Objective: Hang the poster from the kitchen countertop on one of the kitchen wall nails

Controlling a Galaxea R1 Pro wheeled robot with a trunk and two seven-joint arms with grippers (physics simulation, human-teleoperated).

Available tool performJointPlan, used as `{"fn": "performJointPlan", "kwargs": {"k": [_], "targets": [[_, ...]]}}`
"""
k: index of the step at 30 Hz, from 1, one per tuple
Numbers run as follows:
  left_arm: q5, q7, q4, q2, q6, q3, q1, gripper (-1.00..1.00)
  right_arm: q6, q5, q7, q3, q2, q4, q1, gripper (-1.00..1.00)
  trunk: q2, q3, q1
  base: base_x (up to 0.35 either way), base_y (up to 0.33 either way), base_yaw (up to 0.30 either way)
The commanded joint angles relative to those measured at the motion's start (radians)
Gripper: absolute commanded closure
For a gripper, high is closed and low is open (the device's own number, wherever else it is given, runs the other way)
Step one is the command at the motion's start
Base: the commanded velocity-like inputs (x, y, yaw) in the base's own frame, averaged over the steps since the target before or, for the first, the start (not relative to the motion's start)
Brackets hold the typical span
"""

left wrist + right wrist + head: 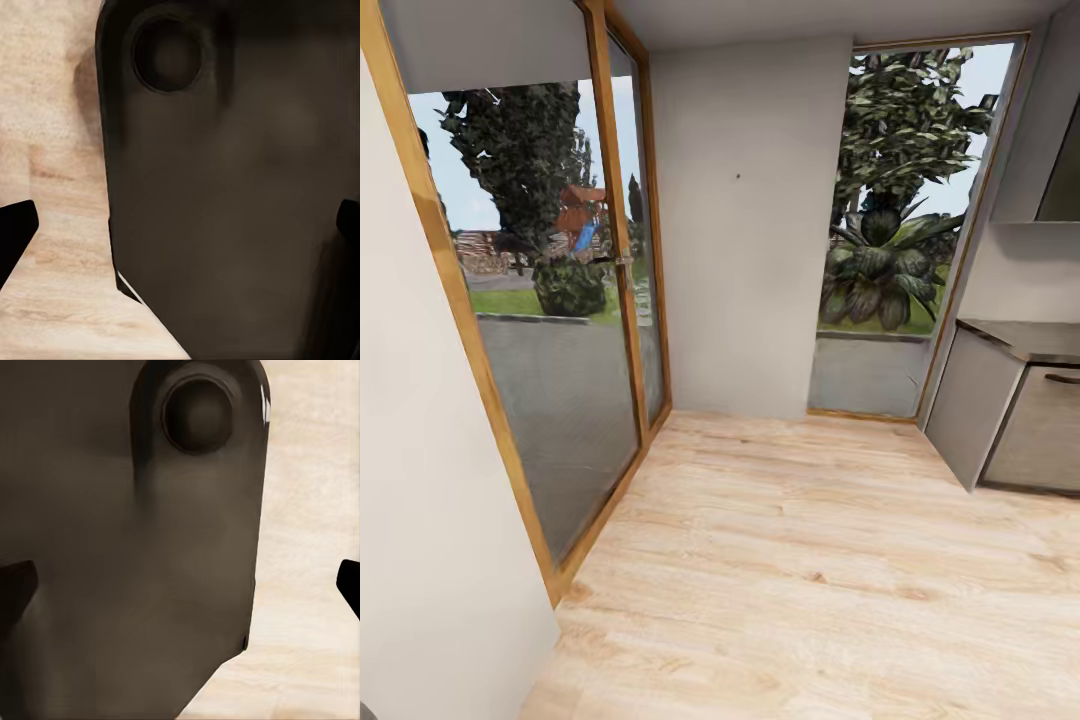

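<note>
Head view looks across a pale wood floor (810,560) toward a light grey wall (745,250) straight ahead, and there on that wall sits a nail (738,176), a tiny dark speck high up and about mid-width of the panel. Left of the wall stands a wood-framed glass door (550,330) with trees, a lawn and a red structure outside; right of the wall is a tall window (905,230) with leafy plants beyond it. At the far right edge, the end of the countertop (1035,340) pokes in, a grey slab over grey cabinets (1010,415), with a dark upper cabinet (1060,170) above; what shows of the slab is bare, and the poster's place can't be told from these pictures. A plain white wall (420,520) fills the near left. Now the wrists give what the head camera doesn't: in the left wrist view the left gripper (184,225) has its dark fingertips (15,232) peeking in at opposite edges, spread wide with nothing between them, looking at a big dark robot body (232,195) with a round recess, wood floor beside it. Right wrist view is the mirror of that: the right gripper (184,585) has its fingertips (15,585) far apart at the edges, holding nothing, the same dark body (150,547) on one side and pale floor (307,547) on the other
</note>
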Motion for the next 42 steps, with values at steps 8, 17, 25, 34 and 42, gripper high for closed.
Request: {"fn": "performJointPlan", "kwargs": {"k": [8,17,25,34,42], "targets": [[0.001,-0.001,-0.045,-0.045,-0.003,0.002,0.042,-1.00,-0.045,0.001,0.002,0.001,0.001,-0.002,-0.026,-1.00,0.000,0.000,0.000,0.000,0.000,0.000],[0.001,-0.001,-0.048,-0.046,-0.003,0.002,0.042,-1.00,-0.064,0.001,0.002,0.001,0.001,-0.002,-0.026,-1.00,0.000,0.000,0.000,0.000,0.000,0.000],[-0.005,0.000,-0.072,-0.045,-0.021,0.001,0.043,-1.00,-0.075,-0.008,0.000,-0.005,-0.012,-0.028,-0.029,-1.00,0.000,0.000,0.000,0.000,0.000,0.000],[-0.008,0.001,-0.660,-0.035,-0.028,0.002,0.044,-1.00,-0.217,-0.012,-0.001,-0.009,-0.026,-0.504,-0.029,-1.00,0.000,0.000,0.000,0.000,0.000,0.000],[-0.009,0.000,-0.689,-0.020,-0.028,0.008,0.044,-1.00,-0.218,-0.011,-0.003,-0.004,-0.038,-0.502,-0.028,-1.00,0.000,0.000,0.000,0.000,0.000,-0.051]]}}
